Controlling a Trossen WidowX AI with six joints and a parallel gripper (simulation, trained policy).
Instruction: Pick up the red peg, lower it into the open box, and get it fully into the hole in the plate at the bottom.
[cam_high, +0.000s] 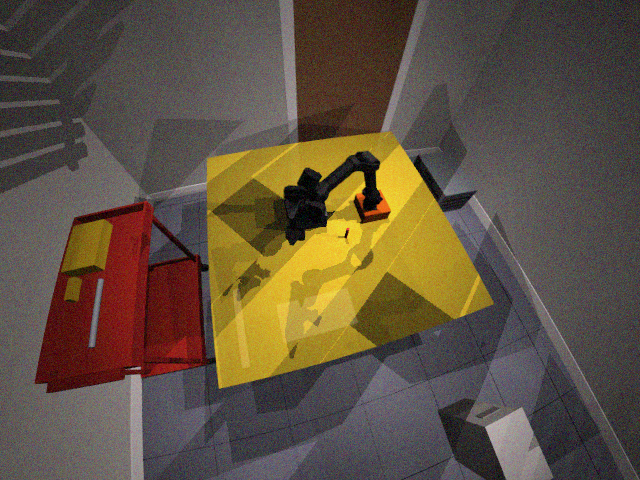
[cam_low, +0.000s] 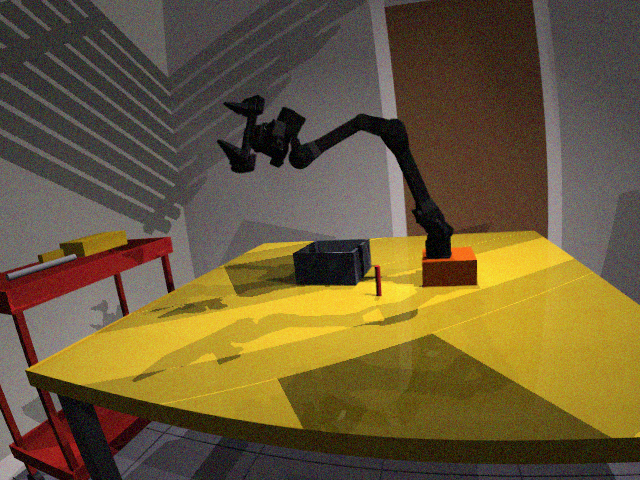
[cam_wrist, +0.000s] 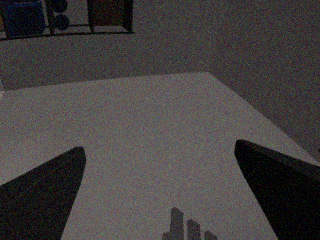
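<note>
The red peg (cam_high: 347, 231) (cam_low: 378, 280) stands upright on the yellow table (cam_high: 413, 248) (cam_low: 465, 320), between the box and the arm's orange base. The dark, open-topped box (cam_low: 325, 268) stands to the left of the peg in the exterior view; in the top view the arm hides it wholly or nearly so. My gripper (cam_low: 222, 122) (cam_wrist: 161, 150) is wide open and empty. It is high above the table, up and to the left of the box in the exterior view, with its fingers pointing sideways to the left. The plate and its hole inside the box cannot be seen.
The orange base block (cam_high: 373, 209) (cam_low: 449, 271) carries the arm. A red cart (cam_high: 124, 248) (cam_low: 149, 248) with yellow blocks and a grey rod stands left of the table. The wrist view shows a pale surface and a shelf (cam_wrist: 70, 35) at the upper left, with no peg or box.
</note>
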